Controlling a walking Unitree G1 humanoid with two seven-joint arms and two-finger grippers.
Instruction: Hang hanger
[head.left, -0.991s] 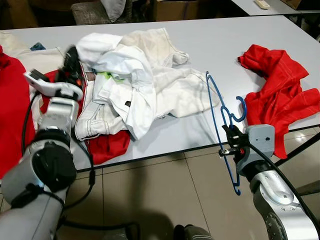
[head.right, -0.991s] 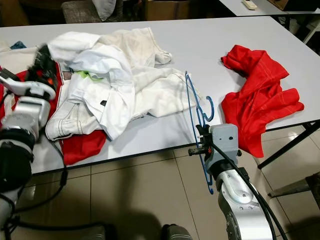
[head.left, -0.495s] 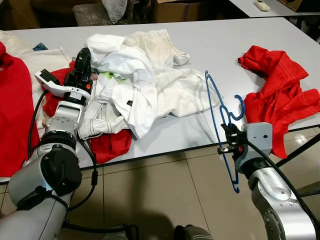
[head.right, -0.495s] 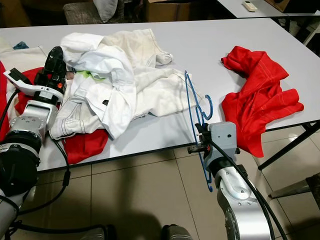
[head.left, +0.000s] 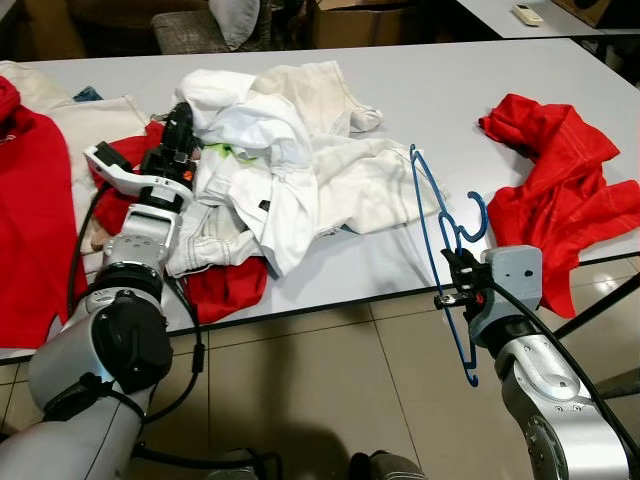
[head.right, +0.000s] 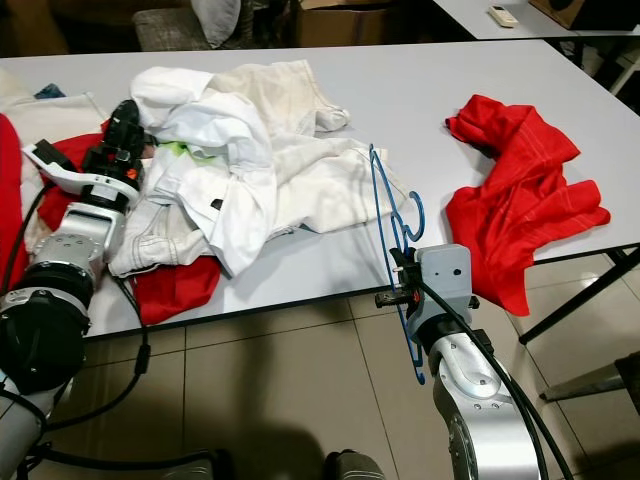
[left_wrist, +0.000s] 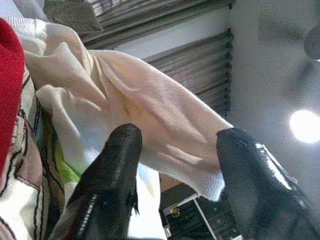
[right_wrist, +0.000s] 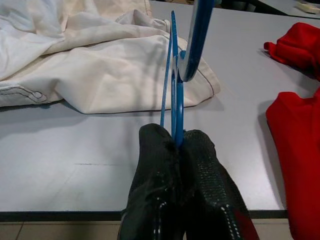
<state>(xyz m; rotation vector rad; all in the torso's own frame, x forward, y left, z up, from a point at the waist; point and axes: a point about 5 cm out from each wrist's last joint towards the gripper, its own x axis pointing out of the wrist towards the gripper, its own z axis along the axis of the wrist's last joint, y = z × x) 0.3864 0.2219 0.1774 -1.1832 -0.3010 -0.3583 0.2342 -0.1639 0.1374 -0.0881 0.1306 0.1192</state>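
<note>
the right pincer (head.left: 459, 283) is closed tight on the blue hanger (head.left: 437, 235), holding it upright at the desk (head.left: 450, 90) edge. the left pincer (head.left: 176, 130), fingers apart, touches the white clothes (head.left: 290, 150) on the desk.

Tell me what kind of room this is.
Probably a workroom or office used for sorting laundry: long grey tables on a tiled floor, heaped with white garments and red garments, and a cardboard box behind.

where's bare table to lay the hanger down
Bare strip between the white clothes pile and the red shirt, just past the blue hanger in the right pincer. Far edge also bare. Left side crowded around the left pincer.
</note>
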